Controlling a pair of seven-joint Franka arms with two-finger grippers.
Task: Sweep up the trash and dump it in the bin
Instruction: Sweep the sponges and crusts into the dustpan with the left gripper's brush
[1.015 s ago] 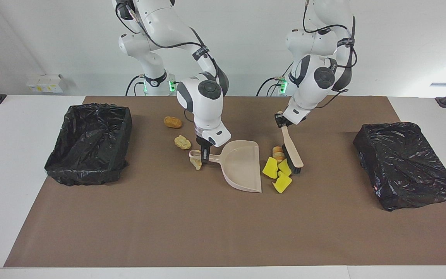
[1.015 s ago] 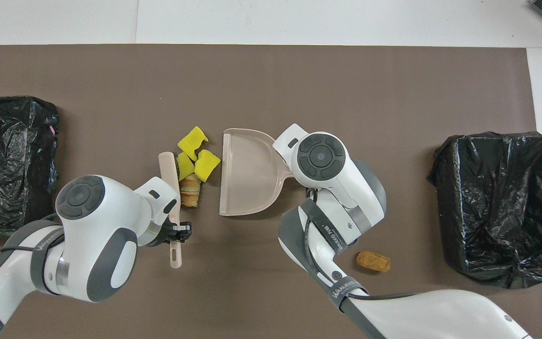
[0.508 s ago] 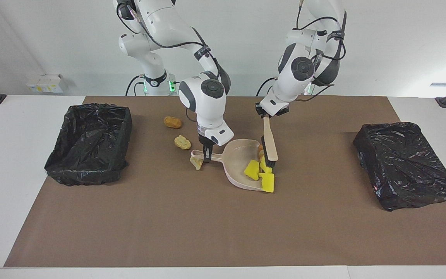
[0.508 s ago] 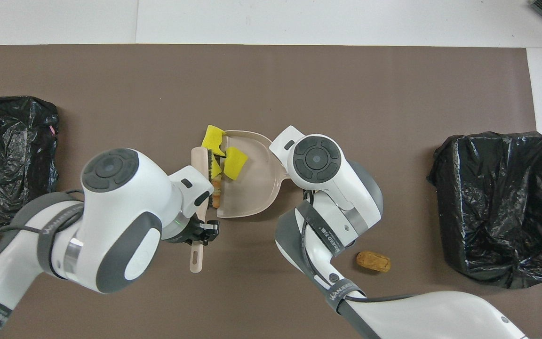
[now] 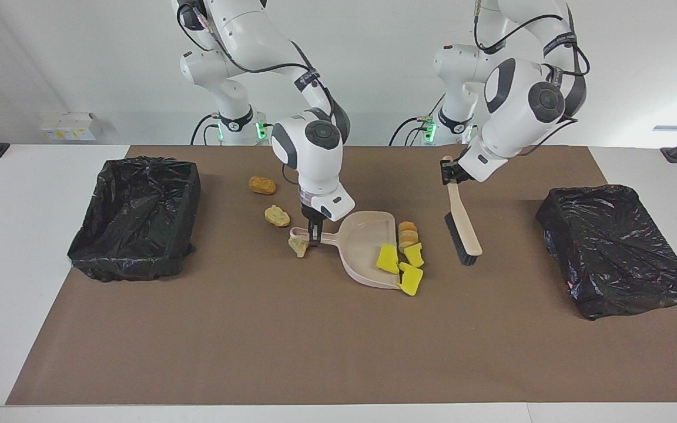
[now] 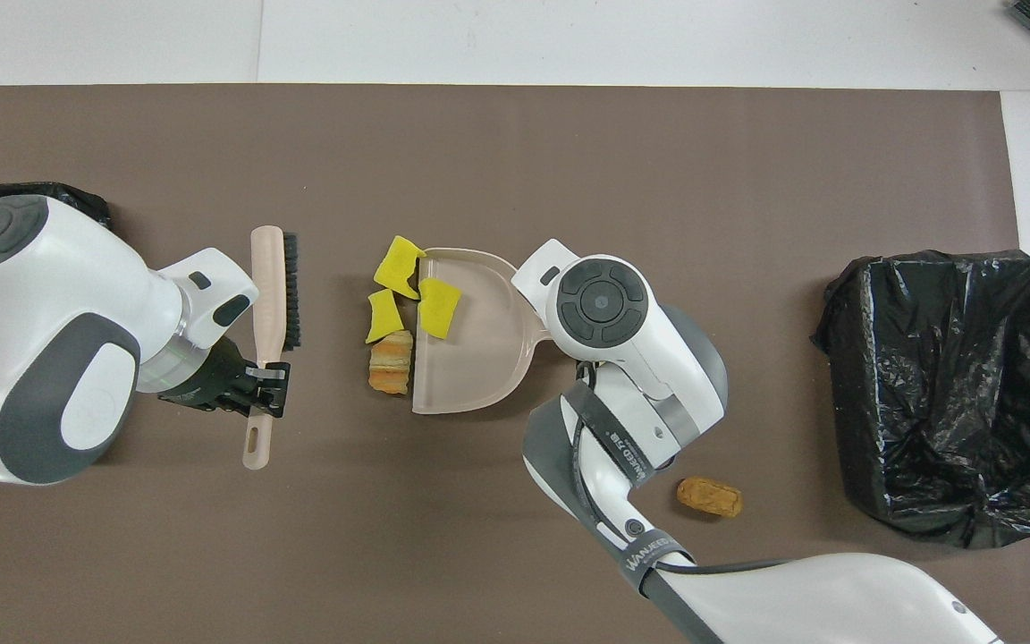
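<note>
The trash lay in two groups. At the mouth of the beige dustpan [image 5: 369, 249] sat three yellow sponge chunks [image 5: 387, 258] and a striped roll [image 5: 407, 232]: one chunk lay on the pan's lip, one half on the far corner of the lip, and one, with the roll, on the mat just beside the edge. A brown lump [image 5: 262, 185], a tan lump [image 5: 277, 216] and a paler scrap [image 5: 298, 247] touching the pan's handle lay toward the right arm's end of the table.

The right gripper [image 5: 314, 236] was clamped on the dustpan's handle, the pan flat on the mat. The left gripper [image 5: 449, 174] was closed on the handle of the beige brush [image 5: 463, 226], which hung tilted, bristles low, over bare mat between the pan and the bin at the left arm's end.

The step in hand appeared to be the sweep, only partly done. The next move would probably call for setting the bristles down just beside the roll and chunks, on the side away from the pan, and drawing them in, with the pan held steady.

A brown mat [image 5: 315, 352] covered a white table. A bin lined with black plastic [image 5: 136, 217] stood at the right arm's end and another [image 5: 615, 249] at the left arm's end. The wall was plain white.
</note>
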